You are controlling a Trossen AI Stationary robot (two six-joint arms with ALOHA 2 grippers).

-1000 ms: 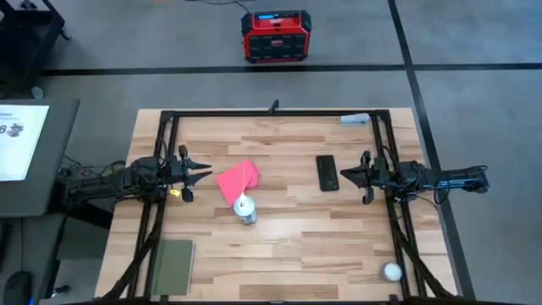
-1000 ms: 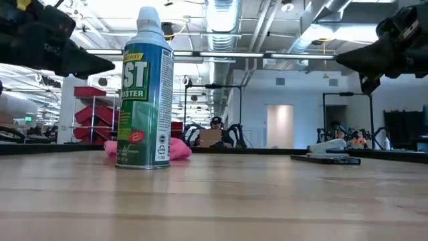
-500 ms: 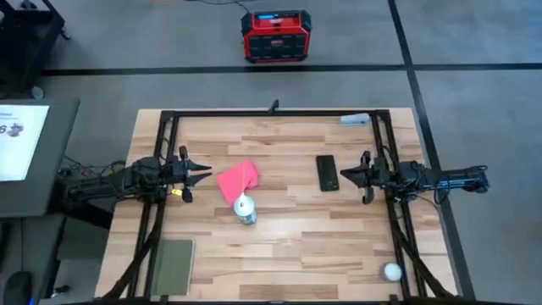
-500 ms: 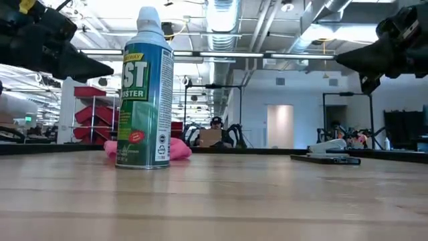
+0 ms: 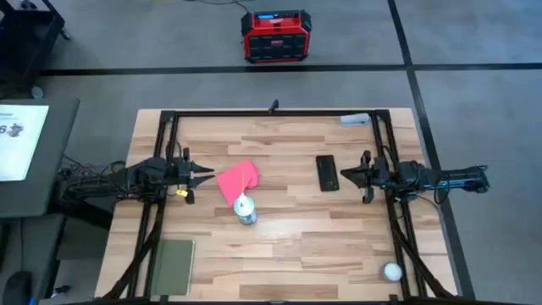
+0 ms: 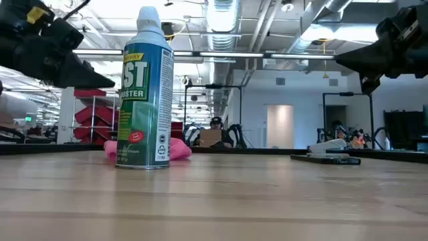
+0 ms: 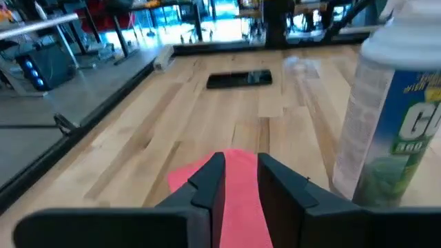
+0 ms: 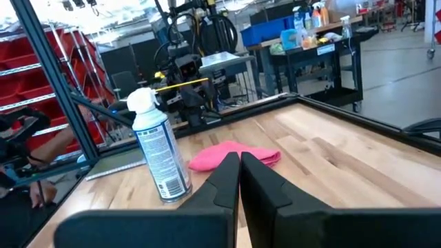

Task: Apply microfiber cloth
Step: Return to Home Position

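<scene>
High view: pink microfiber cloth (image 5: pixel 237 180) lies loose on the worktop (image 5: pixel 288 246) beside the spray can (image 5: pixel 246 209). Left tool (image 5: pixel 206 174) hangs released near it. Right tool (image 5: pixel 345 176) is clenched, empty, beside the black phone (image 5: pixel 327 172). Both look parked, wiping likely finished.

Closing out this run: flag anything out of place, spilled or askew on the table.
Nothing spilled or tipped. The microfiber cloth lies rumpled, not flat, beside the upright spray can; the phone lies flat, apart. Left gripper and right gripper hover clear at either side.
</scene>
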